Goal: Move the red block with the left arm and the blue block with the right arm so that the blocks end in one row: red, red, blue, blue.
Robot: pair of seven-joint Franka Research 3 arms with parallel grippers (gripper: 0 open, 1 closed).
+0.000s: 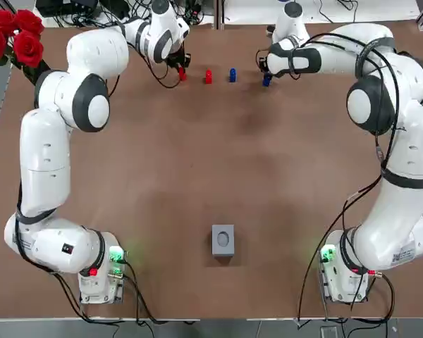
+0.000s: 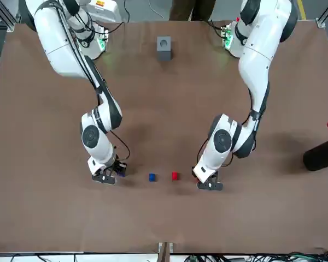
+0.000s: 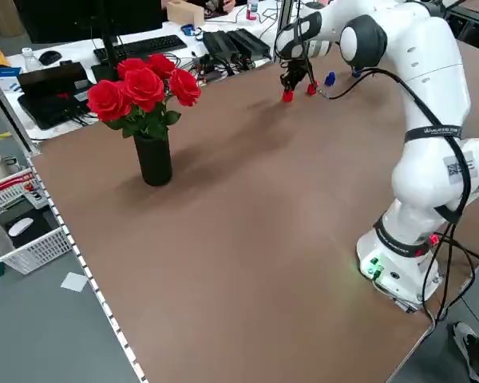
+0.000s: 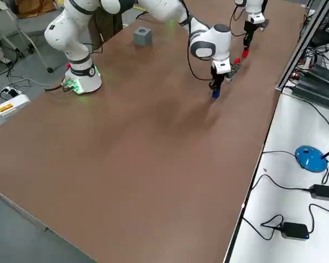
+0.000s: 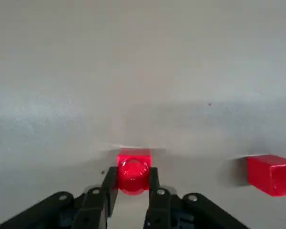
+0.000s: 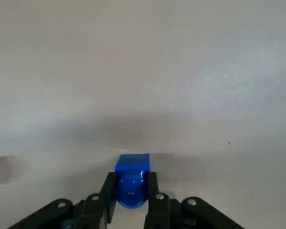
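Four small blocks stand in a line near the table's far edge. My left gripper is shut on the leftmost red block, which shows between its fingers in the left wrist view as the held red block. A loose red block and a loose blue block sit in the middle. My right gripper is shut on the rightmost blue block, also clear as the held blue block. Both held blocks are at table level.
A grey cube sits near the arms' bases. A black vase of red roses stands at the far left corner. Cables and desks lie just beyond the far table edge.
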